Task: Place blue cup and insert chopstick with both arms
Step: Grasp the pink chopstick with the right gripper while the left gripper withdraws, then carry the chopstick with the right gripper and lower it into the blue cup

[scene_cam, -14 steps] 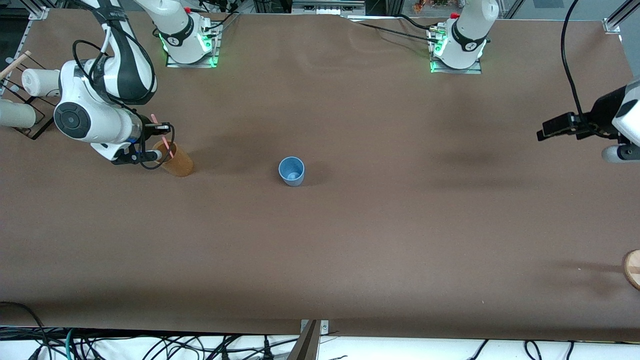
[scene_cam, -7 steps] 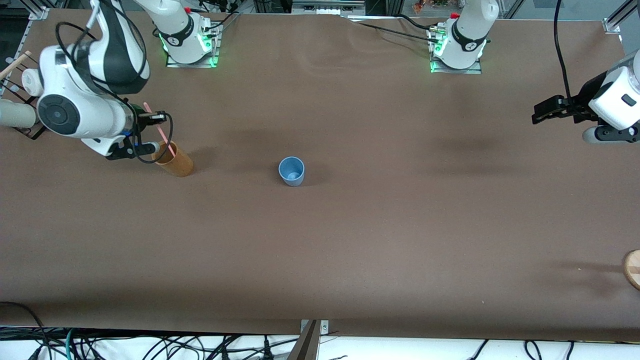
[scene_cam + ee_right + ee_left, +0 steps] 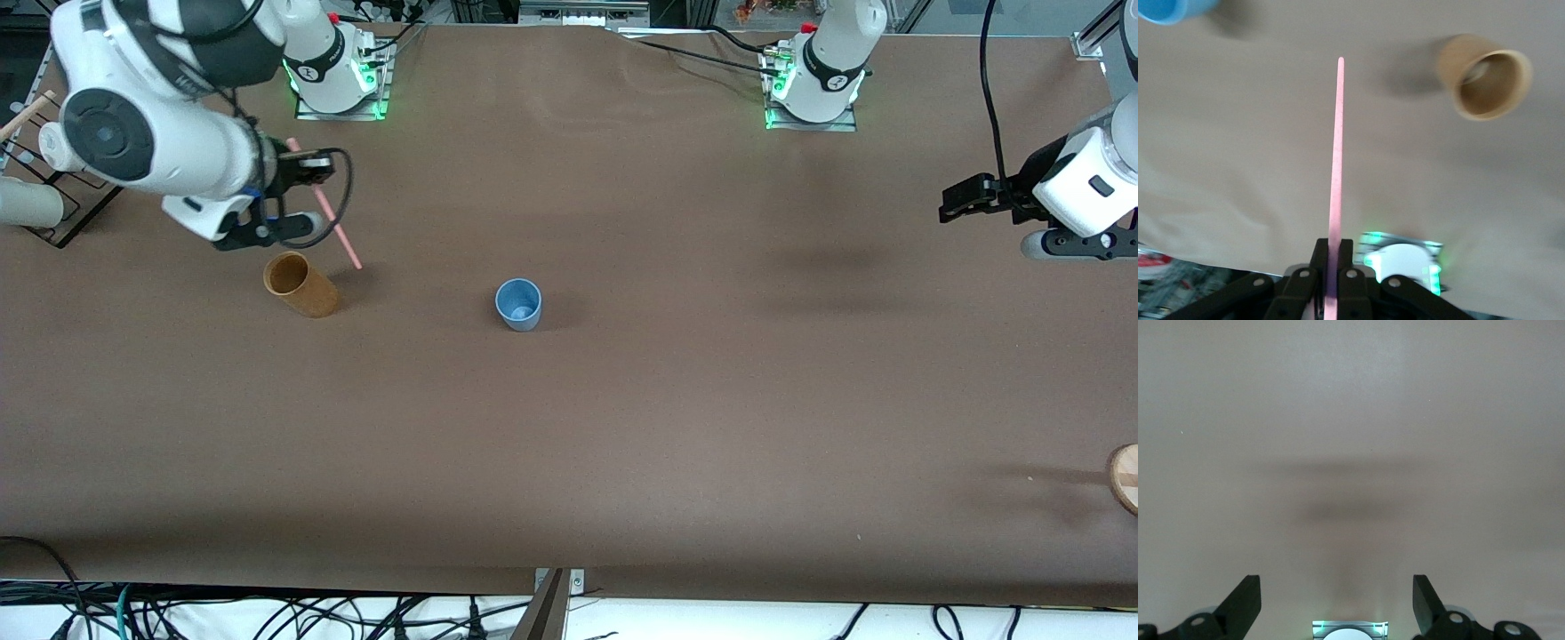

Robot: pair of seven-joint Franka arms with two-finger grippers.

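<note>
Writing or labels: none legible. Right hand [image 3: 307, 169] is clamped on the pink chopstick [image 3: 325, 206], held tilted in the air over the bench [image 3: 622, 427] just beside the tan cup [image 3: 300, 284]. The blue cup [image 3: 518, 304] stands upright mid-bench amid bare brown surface. Left hand [image 3: 956, 200] hangs spread wide and holding nothing near the bench's end.

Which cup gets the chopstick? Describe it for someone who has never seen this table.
On the brown table, look near the middle, well away from both arm bases. The blue cup stands there upright and alone. It is shorter and light blue, unlike the tan cup toward the right arm's end, beneath the right gripper holding the pink chopstick.
</note>
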